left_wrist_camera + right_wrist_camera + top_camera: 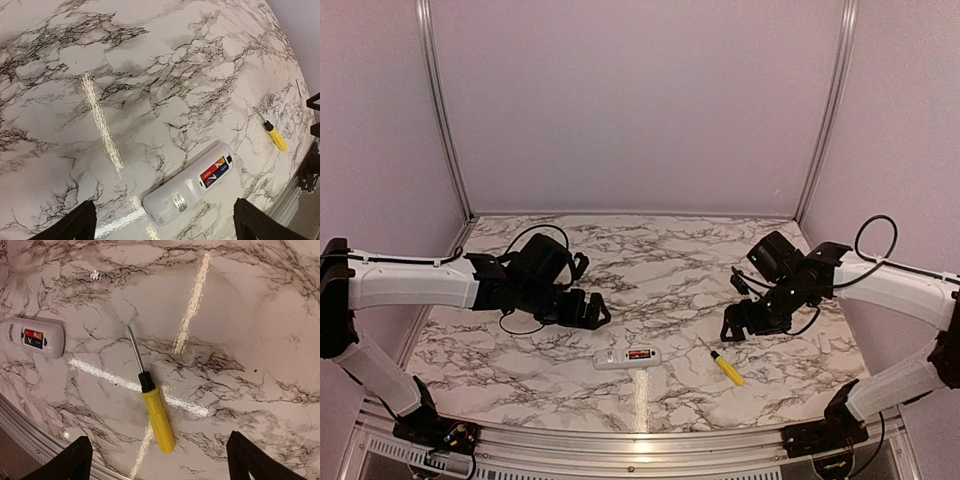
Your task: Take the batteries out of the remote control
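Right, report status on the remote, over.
Open and empty: left gripper, right gripper. White remote control lies face down, batteries still in its uncovered recess. Yellow-handled screwdriver lies apart on its right, nothing blocking.

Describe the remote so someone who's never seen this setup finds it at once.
On the marble-patterned table, near the middle of its front edge, lies the remote control. It is the slim white handset with red batteries showing in its back, unlike the thin yellow-handled screwdriver to its right.
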You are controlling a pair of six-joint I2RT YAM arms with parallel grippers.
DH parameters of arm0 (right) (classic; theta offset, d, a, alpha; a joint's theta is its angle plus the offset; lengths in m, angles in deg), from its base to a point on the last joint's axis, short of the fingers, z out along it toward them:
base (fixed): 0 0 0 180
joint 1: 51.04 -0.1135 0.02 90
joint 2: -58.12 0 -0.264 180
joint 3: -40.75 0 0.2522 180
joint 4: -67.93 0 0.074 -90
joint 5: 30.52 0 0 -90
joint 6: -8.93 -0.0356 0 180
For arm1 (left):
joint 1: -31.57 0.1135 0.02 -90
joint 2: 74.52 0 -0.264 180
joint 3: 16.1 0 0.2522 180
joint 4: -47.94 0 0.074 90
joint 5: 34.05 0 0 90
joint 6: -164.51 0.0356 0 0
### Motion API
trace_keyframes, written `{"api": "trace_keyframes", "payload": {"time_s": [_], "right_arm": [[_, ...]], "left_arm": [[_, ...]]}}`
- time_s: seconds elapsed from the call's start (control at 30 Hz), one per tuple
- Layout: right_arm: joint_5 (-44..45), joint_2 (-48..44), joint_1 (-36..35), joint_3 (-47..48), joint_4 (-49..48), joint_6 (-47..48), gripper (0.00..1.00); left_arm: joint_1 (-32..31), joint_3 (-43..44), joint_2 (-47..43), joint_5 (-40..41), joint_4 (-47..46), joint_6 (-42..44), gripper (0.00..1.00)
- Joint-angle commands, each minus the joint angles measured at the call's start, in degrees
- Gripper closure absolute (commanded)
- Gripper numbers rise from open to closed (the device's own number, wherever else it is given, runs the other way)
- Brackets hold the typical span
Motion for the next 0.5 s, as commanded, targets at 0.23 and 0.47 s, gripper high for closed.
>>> {"api": "trace_keyframes", "payload": {"time_s": [0.23, 0.47], "right_arm": [[3.6, 4.5, -4.1, -3.9, -1.9, 0.8, 0.19], [1.4, 5.8, -6.3, -6.3, -4.5, -0.1, 0.28]], "left_arm": [[0.8, 3.1, -2.9, 2.8, 4.1, 3.3, 0.02], [0.8, 3.7, -2.7, 2.5, 4.2, 3.3, 0.03]]}}
